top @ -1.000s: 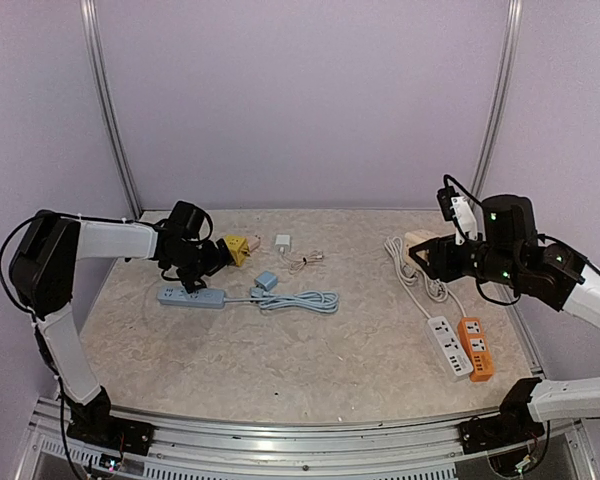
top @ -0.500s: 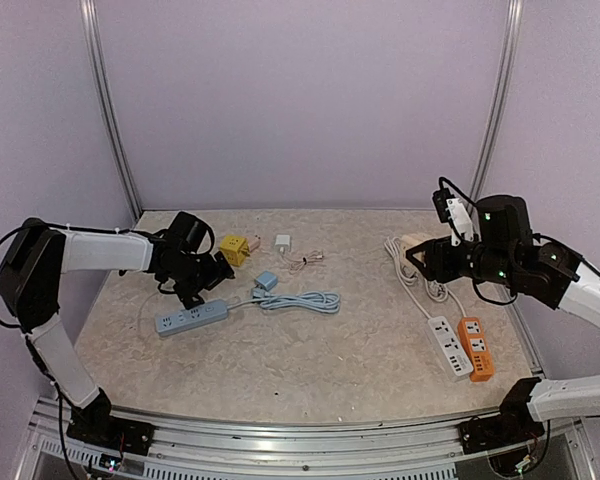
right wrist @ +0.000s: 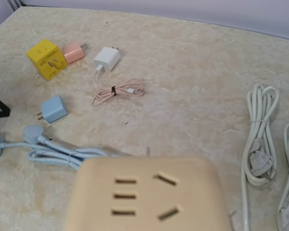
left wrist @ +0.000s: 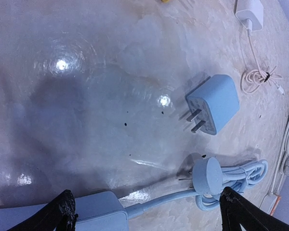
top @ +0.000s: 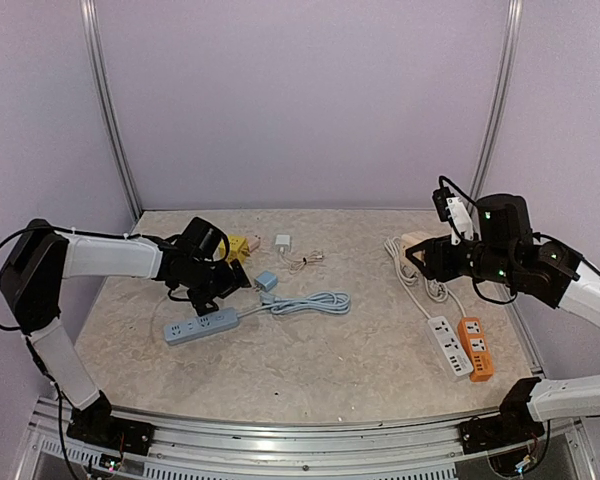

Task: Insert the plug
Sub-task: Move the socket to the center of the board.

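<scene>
A light-blue power strip [top: 200, 325] lies on the table at the left, its cord coiled to the right [top: 315, 302]. My left gripper [top: 218, 288] hangs low over the strip's cord end [left wrist: 98, 214], jaws wide apart [left wrist: 149, 214], the left fingertip [left wrist: 62, 214] against the strip. The cord's round plug [left wrist: 207, 175] and a small blue plug adapter [left wrist: 214, 103] lie just beyond. My right gripper [top: 425, 258] is raised at the right, shut on a beige socket cube [right wrist: 149, 197] whose slots face the camera. Its fingers are hidden.
A yellow cube adapter [right wrist: 46, 58], a pink adapter [right wrist: 73, 52], a white charger [right wrist: 107, 58] and its coiled pink cable [right wrist: 118, 91] lie at the back. White cords [right wrist: 257, 139] lie right, with white [top: 448, 345] and orange [top: 475, 348] strips nearer.
My left gripper has moved right and toward the near edge, and the blue strip has slid and turned with it. The right arm has barely moved.
</scene>
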You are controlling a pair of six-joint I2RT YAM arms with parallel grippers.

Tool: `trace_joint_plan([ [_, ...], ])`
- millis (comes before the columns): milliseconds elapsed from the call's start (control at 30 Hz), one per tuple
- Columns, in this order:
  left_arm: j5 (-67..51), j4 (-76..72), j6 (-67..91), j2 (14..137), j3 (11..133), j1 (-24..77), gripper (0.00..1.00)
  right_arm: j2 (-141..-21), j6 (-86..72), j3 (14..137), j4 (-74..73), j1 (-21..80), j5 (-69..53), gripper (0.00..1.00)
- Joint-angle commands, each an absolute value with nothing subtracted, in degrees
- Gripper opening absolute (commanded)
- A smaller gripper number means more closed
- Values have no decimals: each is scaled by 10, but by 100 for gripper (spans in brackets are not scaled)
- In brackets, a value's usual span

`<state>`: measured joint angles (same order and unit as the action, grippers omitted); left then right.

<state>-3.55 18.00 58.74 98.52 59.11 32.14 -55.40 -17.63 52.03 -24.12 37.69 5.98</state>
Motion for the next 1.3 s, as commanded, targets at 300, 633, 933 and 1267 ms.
trace_joint_plan([
  [300, -155, 178, 639, 1062, 606, 409, 99, -558, -193, 532, -221, 372, 45, 0],
  [633, -57, 259, 529, 1013, 655, 399, 99, -541, -194, 530, -234, 372, 49, 0],
  [933, -12, 308, 328, 904, 673, 391, 99, -550, -193, 527, -218, 372, 38, 0],
  [1267, 14, 262, 88, 969, 698, 433, 99, -549, -187, 539, -226, 372, 35, 0],
])
